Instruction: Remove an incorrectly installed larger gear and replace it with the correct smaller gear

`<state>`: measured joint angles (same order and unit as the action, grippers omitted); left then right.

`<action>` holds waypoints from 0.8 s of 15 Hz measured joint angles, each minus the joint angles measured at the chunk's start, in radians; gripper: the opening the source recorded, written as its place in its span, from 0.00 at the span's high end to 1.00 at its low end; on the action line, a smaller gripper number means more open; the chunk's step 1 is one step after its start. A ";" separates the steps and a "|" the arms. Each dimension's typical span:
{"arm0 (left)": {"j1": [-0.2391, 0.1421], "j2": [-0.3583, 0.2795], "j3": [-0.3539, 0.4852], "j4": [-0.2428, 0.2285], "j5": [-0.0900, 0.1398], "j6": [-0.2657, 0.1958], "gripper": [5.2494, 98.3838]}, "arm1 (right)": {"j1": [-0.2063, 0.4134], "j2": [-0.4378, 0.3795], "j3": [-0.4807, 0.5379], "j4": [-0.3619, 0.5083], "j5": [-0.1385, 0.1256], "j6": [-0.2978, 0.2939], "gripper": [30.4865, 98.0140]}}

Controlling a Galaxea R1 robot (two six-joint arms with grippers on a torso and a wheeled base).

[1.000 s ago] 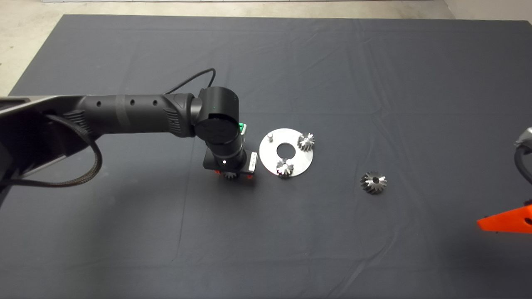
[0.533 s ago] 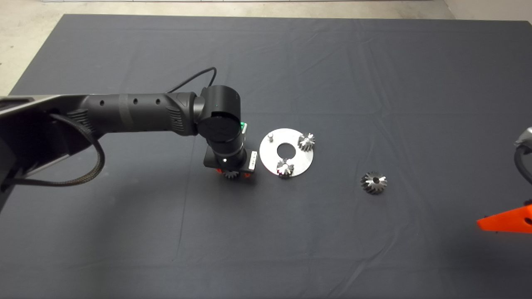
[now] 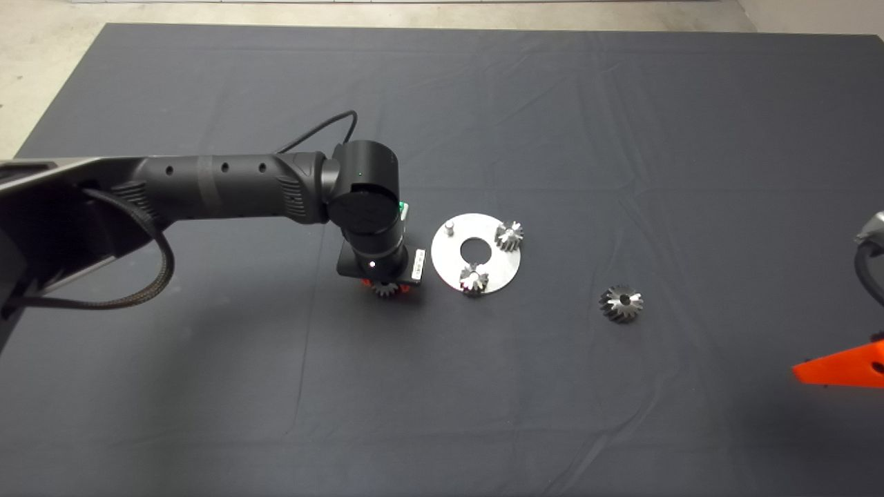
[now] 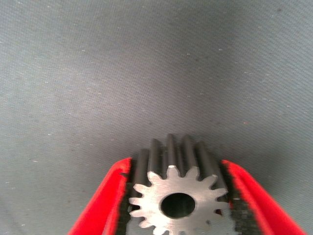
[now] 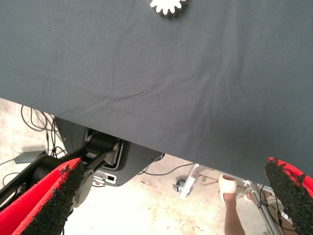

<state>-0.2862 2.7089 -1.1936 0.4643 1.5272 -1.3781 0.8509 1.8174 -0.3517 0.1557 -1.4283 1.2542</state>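
My left gripper is shut on the smaller gear, a silver straight-toothed gear with a flat pale face and a centre hole. Both red fingers press its sides. It is held just left of the round silver plate. The plate carries two small gears with glinting tops and one bare pin. The larger gear, dark with flared teeth, lies on the mat right of the plate. My right gripper waits open at the lower right edge.
The dark mat covers the table, with pale floor beyond its far edge. The right wrist view shows the mat's edge, part of a pale gear, cables, the robot's base and a person's foot on the floor.
The left gripper, with the smaller gear between its fingers, has closed on it. Nothing else has moved.
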 measured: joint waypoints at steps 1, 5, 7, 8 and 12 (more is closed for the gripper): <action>0.000 -0.001 0.000 0.000 0.000 0.000 0.62 | 0.000 0.000 0.000 0.000 0.000 0.000 0.00; 0.000 0.000 0.000 0.000 -0.001 0.003 0.63 | 0.000 -0.011 0.000 0.001 0.000 0.000 0.00; 0.000 0.000 0.000 0.000 0.000 0.004 0.65 | 0.000 -0.011 0.000 0.001 0.000 0.000 0.00; 0.000 0.001 0.000 0.000 -0.001 0.004 0.65 | 0.000 -0.011 0.000 0.001 0.000 0.000 0.00; 0.000 0.004 0.000 0.000 0.000 0.004 0.67 | 0.000 -0.011 0.000 0.000 0.001 0.000 0.00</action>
<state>-0.2862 2.7128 -1.1936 0.4640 1.5268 -1.3738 0.8510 1.8060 -0.3517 0.1562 -1.4277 1.2540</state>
